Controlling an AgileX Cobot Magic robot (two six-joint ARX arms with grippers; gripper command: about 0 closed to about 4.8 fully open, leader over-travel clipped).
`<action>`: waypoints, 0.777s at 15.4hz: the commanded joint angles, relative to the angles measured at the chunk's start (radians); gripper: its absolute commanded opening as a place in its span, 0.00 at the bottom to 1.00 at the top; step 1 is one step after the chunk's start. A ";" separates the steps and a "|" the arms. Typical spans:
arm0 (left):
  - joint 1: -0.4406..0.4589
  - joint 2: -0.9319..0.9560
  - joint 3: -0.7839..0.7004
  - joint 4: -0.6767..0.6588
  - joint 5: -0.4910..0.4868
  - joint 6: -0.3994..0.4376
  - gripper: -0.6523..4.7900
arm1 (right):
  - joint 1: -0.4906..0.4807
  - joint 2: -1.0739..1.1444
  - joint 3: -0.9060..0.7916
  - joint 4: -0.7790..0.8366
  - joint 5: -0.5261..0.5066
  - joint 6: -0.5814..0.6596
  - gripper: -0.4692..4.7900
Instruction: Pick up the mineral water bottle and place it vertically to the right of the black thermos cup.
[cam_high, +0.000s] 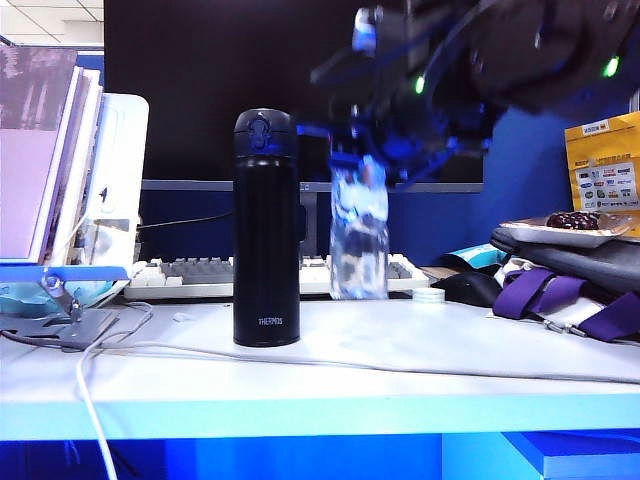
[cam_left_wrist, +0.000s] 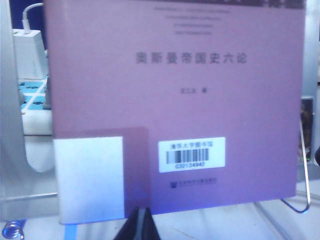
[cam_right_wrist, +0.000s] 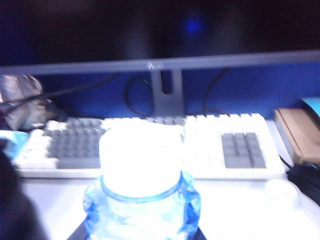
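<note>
Mineral water bottle (cam_high: 358, 235) upright, right of black thermos cup (cam_high: 266, 230), clenched near cap in right hand (cam_high: 385, 150); next: settle onto surface (cam_high: 400, 350), release; left hand (cam_left_wrist: 142, 225) parked by book (cam_left_wrist: 175, 100), shut, empty.

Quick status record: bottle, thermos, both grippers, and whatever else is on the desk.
bottle: mineral water bottle upright, right of the thermos, blurred; whether it touches the table is unclear
thermos: black thermos cup standing, lid closed
right gripper: right gripper around the bottle's upper part
left gripper: left gripper shut, facing a purple book
behind: keyboard, monitor
</note>
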 joint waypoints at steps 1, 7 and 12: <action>0.000 -0.003 0.000 -0.013 0.002 0.003 0.12 | 0.005 0.033 0.010 0.082 0.019 0.004 0.34; 0.000 -0.003 0.000 -0.013 0.002 0.003 0.12 | 0.009 0.098 0.014 0.102 -0.010 0.000 0.34; 0.000 -0.003 0.000 -0.013 0.002 0.003 0.12 | 0.009 0.147 0.014 0.107 -0.055 0.000 0.36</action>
